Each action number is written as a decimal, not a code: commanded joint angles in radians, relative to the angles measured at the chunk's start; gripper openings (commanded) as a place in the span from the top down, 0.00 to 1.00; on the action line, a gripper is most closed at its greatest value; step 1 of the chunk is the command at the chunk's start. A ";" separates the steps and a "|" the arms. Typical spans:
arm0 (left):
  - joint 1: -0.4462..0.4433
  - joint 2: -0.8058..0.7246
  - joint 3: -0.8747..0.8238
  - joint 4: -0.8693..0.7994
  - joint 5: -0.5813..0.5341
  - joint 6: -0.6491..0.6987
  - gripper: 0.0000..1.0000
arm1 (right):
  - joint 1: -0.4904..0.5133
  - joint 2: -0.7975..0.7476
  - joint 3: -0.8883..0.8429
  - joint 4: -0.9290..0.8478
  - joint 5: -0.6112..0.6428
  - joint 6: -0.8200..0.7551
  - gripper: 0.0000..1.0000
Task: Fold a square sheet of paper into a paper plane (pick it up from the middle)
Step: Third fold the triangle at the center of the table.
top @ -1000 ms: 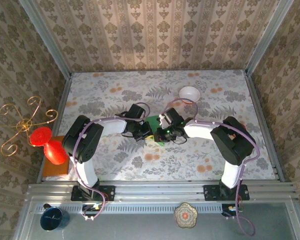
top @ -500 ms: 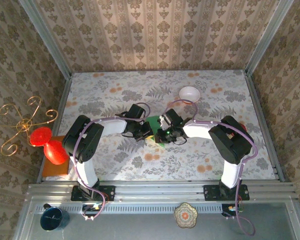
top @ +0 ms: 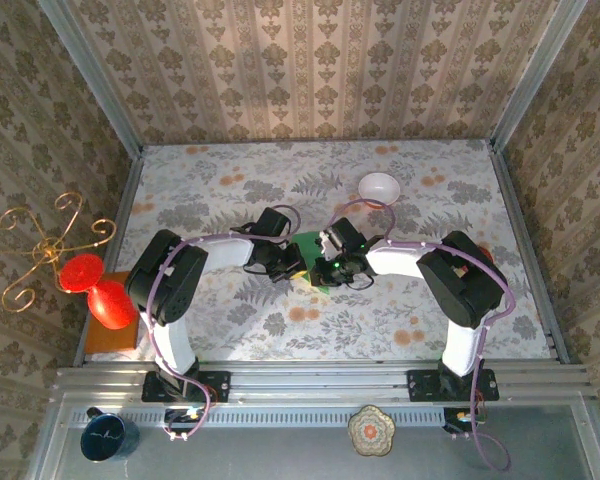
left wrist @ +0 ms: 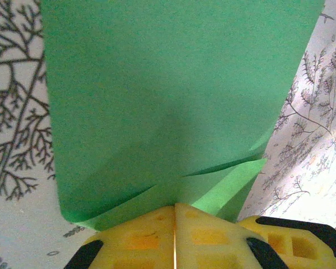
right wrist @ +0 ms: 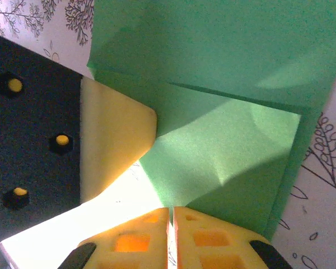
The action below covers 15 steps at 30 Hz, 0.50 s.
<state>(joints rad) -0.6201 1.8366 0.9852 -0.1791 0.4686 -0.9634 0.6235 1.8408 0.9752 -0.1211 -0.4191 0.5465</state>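
The square sheet of paper [top: 308, 244] is bright green, folded into layers, and lies mid-table between both arms. My left gripper [top: 298, 262] is shut, and the flared green layers [left wrist: 168, 101] run in under its yellow fingertips [left wrist: 151, 224], so it grips the paper's edge. My right gripper [top: 321, 268] faces it from the right, slightly open. In the right wrist view the paper [right wrist: 224, 140] has a slanted flap, and the right gripper [right wrist: 171, 210] sits at its lower corner. The left gripper's finger [right wrist: 115, 140] touches the paper's left edge there. No finished paper plane shape is visible.
A white bowl [top: 378, 186] stands behind the grippers. A red object [top: 92, 288] and an orange board [top: 110, 338] sit at the left table edge beside a gold wire stand [top: 40, 250]. A blue cup [top: 108, 437] rests on the front rail. Walls enclose the table.
The right gripper has slid a little to the left along the paper, closer to the left gripper. The left arm has stayed put.
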 commanded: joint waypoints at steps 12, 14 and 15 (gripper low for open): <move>0.014 0.060 0.007 -0.106 -0.050 0.043 0.90 | -0.016 -0.072 -0.050 -0.118 -0.011 -0.054 0.85; 0.014 0.061 0.007 -0.107 -0.050 0.043 0.90 | -0.018 -0.069 -0.052 -0.124 -0.004 -0.055 0.85; 0.013 0.061 0.007 -0.107 -0.048 0.043 0.90 | -0.018 -0.066 -0.052 -0.127 0.002 -0.056 0.85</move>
<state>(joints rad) -0.6159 1.8477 1.0031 -0.2016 0.4767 -0.9455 0.6109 1.7832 0.9394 -0.1932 -0.4259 0.5110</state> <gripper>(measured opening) 0.101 0.148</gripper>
